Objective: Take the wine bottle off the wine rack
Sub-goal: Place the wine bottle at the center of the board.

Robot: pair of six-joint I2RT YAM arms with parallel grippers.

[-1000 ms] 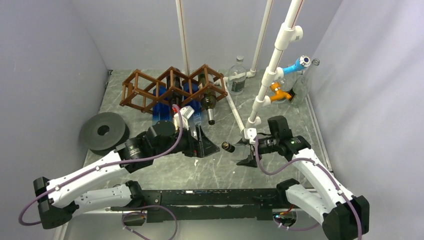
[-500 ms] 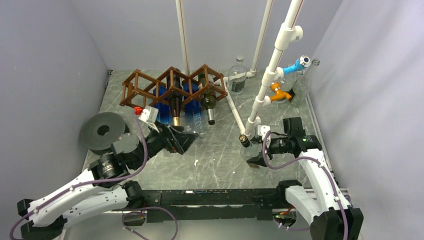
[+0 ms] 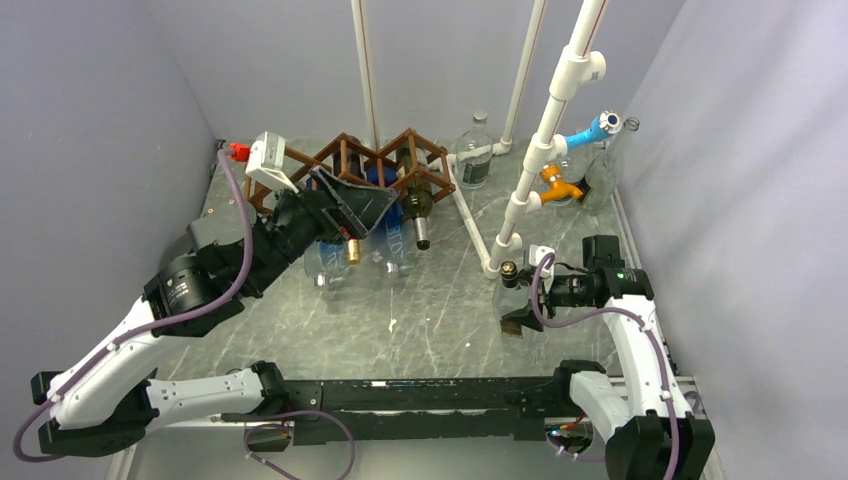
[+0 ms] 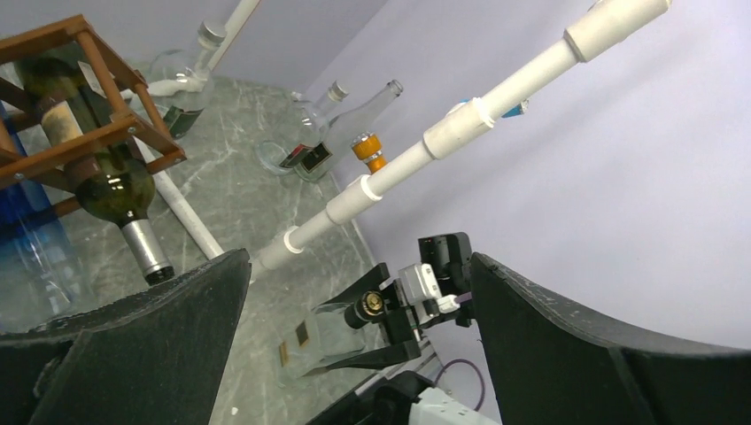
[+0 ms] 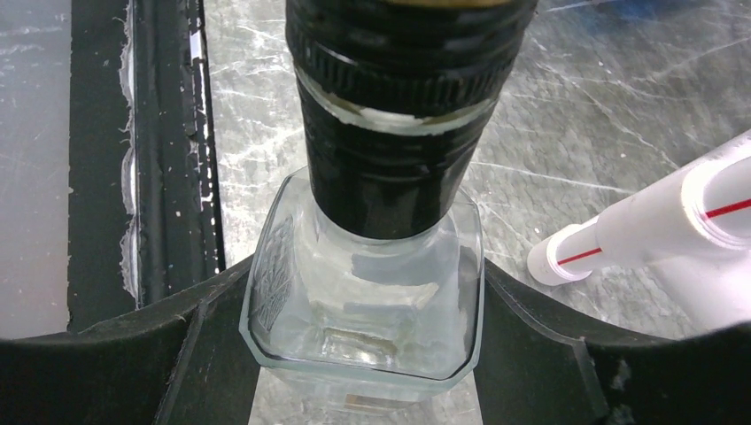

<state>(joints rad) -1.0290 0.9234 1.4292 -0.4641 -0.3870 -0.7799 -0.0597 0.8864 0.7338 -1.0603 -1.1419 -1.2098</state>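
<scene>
The brown wooden wine rack (image 3: 412,134) (image 4: 53,28) stands at the back of the table. A green wine bottle (image 3: 415,203) (image 4: 115,181) lies in its right cell, neck toward me, and a dark bottle with a gold cap (image 3: 350,235) lies left of it. My left gripper (image 3: 372,212) (image 4: 359,261) hangs open above the rack's front, holding nothing. Far to the right, my right gripper (image 3: 512,308) (image 5: 363,301) is shut on a clear square bottle (image 3: 510,292) (image 4: 332,332) (image 5: 372,310) with a black cap, held tilted above the table.
A white pipe frame (image 3: 545,140) rises just behind the right gripper, its foot (image 3: 497,262) near the held bottle. Clear bottles stand at the back (image 3: 473,155) and back right (image 3: 600,170). Blue-tinted bottles (image 3: 395,240) lie below the rack. Grey walls close in on both sides.
The left arm swung up and back from the table's middle to the rack with its jaws widening. The right gripper drew the clear bottle rightward and turned it more upright.
</scene>
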